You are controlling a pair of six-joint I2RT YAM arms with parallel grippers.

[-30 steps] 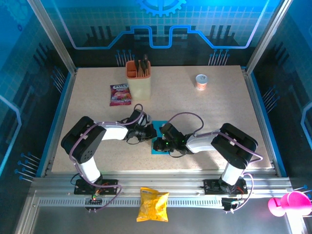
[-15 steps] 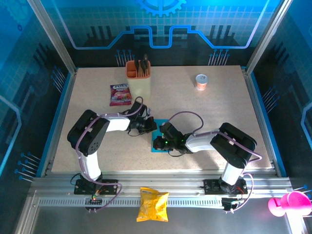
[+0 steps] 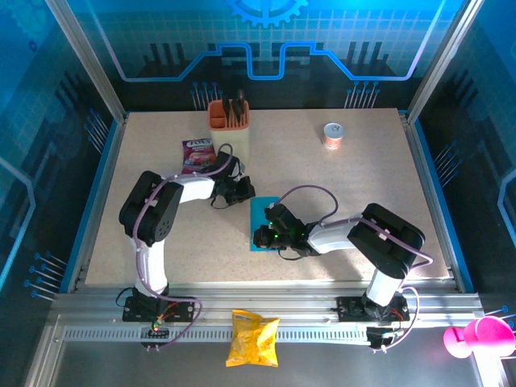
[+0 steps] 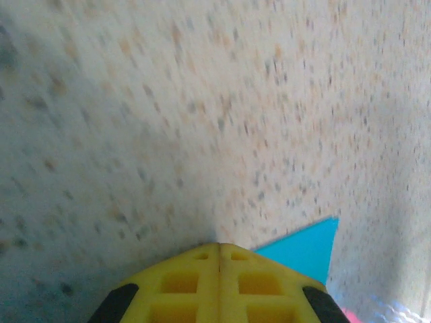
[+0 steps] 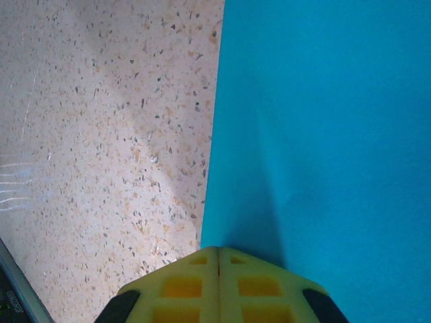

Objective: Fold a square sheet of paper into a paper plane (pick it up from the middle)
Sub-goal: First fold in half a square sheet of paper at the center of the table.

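The packet [image 3: 198, 156] and the holder [image 3: 228, 133] are found far-left of the paper [image 3: 260, 214]. They are well apart from it, so the folding area is not disturbed by them.

The left gripper [image 3: 242, 191] is held just beyond the far-left corner of the paper, over the bare table [image 3: 161, 234]. In its wrist view the fingers [image 4: 219, 252] are seen pressed together with nothing between them. Only a cyan corner [image 4: 303, 249] is seen to their right, so the sheet is not touched by this arm. It is probably kept aside to leave room.

The paper lies flat on the table, about in the middle, between the two grippers. It is seen as a strip taller than wide, and its right part is covered by the right arm. Whether a first fold is already made cannot be told. No dart shape is there yet, so the task is judged to be at an early step.

The right gripper [image 3: 260, 238] is placed low at the near-left part of the paper. In its wrist view the fingers [image 5: 219, 252] are closed on each other and sit just inside the left edge of the sheet [image 5: 323, 134] — nothing is pinched. Closed tips probably serve here as a pressing tool, to hold the sheet down or flatten an edge.

The can [image 3: 332, 135] stands far-right of the paper, well apart — it plays no part.
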